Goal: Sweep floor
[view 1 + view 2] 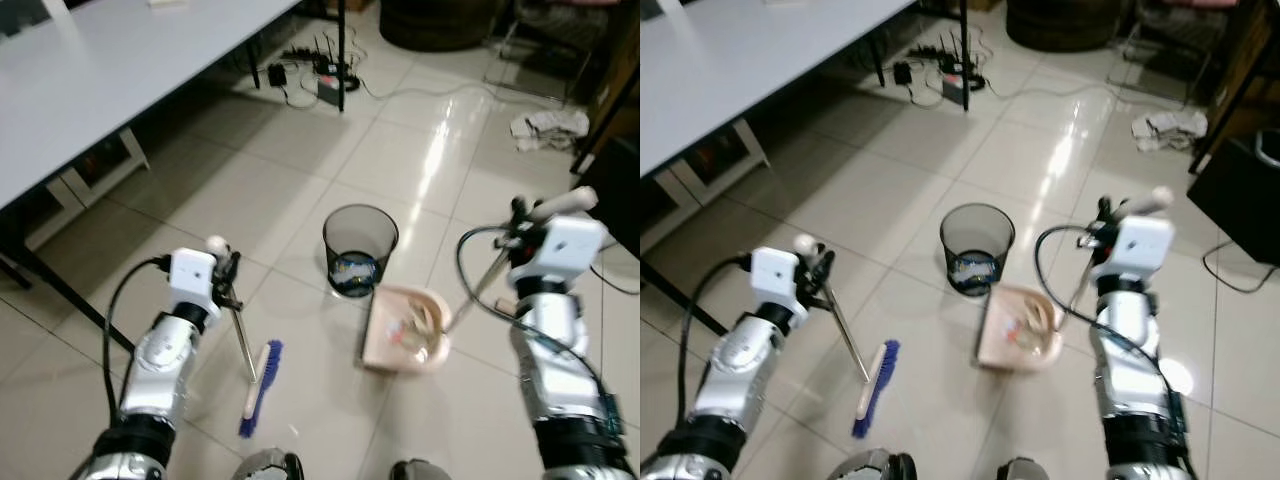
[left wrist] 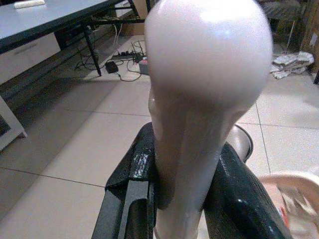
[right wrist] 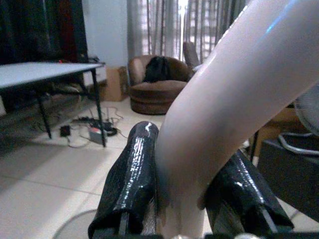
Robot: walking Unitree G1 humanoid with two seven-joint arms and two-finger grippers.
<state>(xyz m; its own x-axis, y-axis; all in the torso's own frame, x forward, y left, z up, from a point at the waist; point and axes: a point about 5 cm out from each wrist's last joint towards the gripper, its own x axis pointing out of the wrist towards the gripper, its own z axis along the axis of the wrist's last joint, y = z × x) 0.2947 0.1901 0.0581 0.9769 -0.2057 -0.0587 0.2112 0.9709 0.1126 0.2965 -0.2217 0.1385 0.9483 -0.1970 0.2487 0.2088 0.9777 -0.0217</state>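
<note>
My left gripper point(image 1: 228, 272) is shut on the pale handle of a broom point(image 1: 240, 330) whose blue-bristled head point(image 1: 260, 388) rests on the tiled floor in front of me. The handle's rounded end point(image 2: 209, 64) sits between the black fingers point(image 2: 132, 184). My right gripper point(image 1: 520, 222) is shut on the long handle point(image 3: 224, 109) of a pink dustpan point(image 1: 405, 330), which is just off the floor holding scraps of litter. A black mesh bin point(image 1: 359, 248) stands just beyond the dustpan, with some litter inside.
A grey table point(image 1: 110, 70) runs along the left, with black legs and a white cabinet under it. Cables and a power strip point(image 1: 325, 80) lie behind it. Crumpled paper point(image 1: 548, 127) lies at the far right, near dark furniture point(image 1: 610, 190).
</note>
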